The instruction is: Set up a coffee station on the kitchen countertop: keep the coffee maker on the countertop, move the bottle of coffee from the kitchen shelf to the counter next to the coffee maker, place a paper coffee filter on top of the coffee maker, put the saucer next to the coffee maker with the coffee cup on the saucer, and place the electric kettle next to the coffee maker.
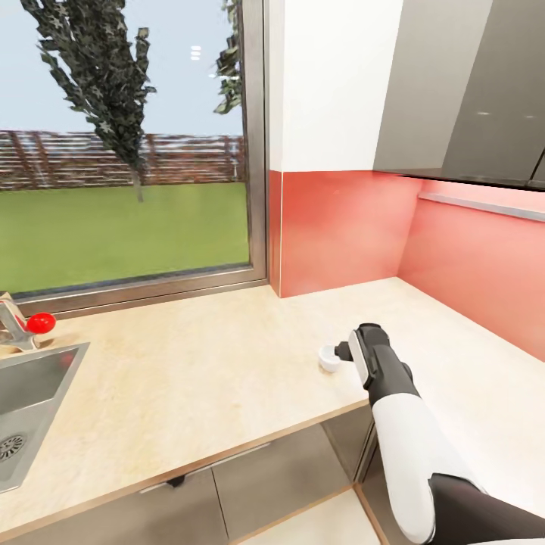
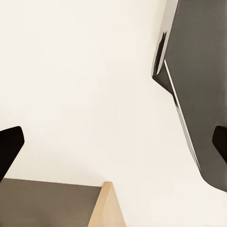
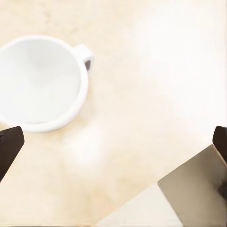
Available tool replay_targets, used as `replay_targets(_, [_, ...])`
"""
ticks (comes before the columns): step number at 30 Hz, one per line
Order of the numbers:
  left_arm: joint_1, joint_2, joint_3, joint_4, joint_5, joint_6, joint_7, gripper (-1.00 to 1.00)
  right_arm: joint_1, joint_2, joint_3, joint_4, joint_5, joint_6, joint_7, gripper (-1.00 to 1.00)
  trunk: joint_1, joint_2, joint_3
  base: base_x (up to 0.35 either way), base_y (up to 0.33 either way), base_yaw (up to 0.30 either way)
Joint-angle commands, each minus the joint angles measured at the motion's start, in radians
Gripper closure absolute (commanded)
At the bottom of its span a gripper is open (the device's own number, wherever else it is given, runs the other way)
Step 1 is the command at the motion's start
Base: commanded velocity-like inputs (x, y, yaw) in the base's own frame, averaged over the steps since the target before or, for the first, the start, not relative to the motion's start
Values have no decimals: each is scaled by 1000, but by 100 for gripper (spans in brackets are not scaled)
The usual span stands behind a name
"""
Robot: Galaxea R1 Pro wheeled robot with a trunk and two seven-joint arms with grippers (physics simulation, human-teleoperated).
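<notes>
On the countertop [image 1: 227,363]: coffee cup [image 3: 40,82], upright, near the front edge.
Handling: I judge it light, rigid, breakable; I'd pinch the rim beside the handle [image 3: 85,56].
Right gripper [image 3: 113,142]: spread, empty, above the cup.
Left gripper [image 2: 113,142]: spread, empty.

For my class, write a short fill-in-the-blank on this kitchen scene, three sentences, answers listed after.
1. The white cup stands upright on the ____.
2. The right end effector hangs over the counter with its fingers ____.
3. At the counter's left end is a steel ____ below a red-knobbed tap.

Missing words: counter; open; sink
</notes>
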Motion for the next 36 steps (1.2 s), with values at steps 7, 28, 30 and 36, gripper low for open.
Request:
replay_targets(7, [0, -1, 6, -1, -4, -2, 1, -100, -1, 1, -4, -14, 9, 25, -5, -100, 1, -2, -2, 0, 0, 0])
replay_targets(28, [0, 0, 6, -1, -4, 0, 1, -100, -1, 1, -3, -11, 9, 26, -6, -100, 1, -2, -2, 91, 0, 0])
replay_targets(30, [0, 0, 6, 0, -4, 0, 1, -100, -1, 1, -3, -11, 9, 26, -5, -100, 1, -2, -2, 28, 0, 0])
replay_targets(36, [0, 0, 6, 0, -4, 1, 2, -100, -1, 1, -5, -11, 9, 25, -5, -100, 1, -2, -2, 116, 0, 0])
